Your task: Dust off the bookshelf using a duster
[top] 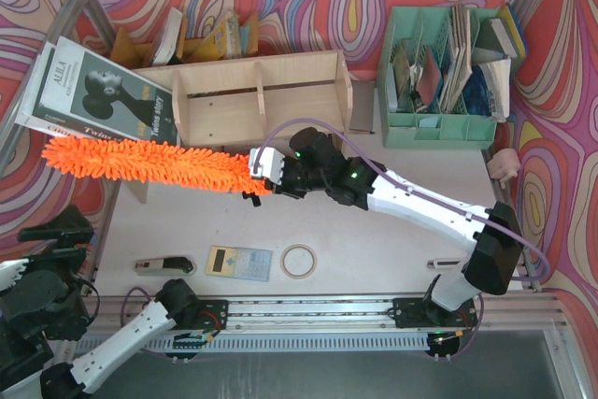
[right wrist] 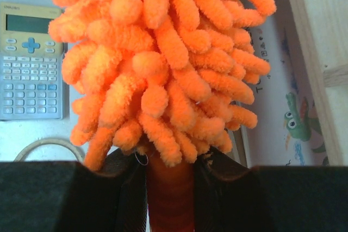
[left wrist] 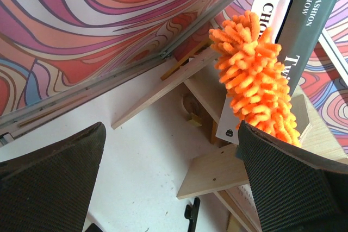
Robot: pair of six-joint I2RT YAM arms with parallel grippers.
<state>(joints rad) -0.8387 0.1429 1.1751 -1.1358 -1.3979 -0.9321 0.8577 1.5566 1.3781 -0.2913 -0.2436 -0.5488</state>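
One duster [top: 140,161] clamped in R end effector [top: 264,174], one bookshelf [top: 299,70], L end effector [left wrist: 171,180] spread, empty

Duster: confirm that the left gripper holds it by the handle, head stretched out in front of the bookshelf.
Wrong arm. The right gripper holds the duster by the handle, as the right wrist view shows; its head does stretch out in front of the bookshelf.
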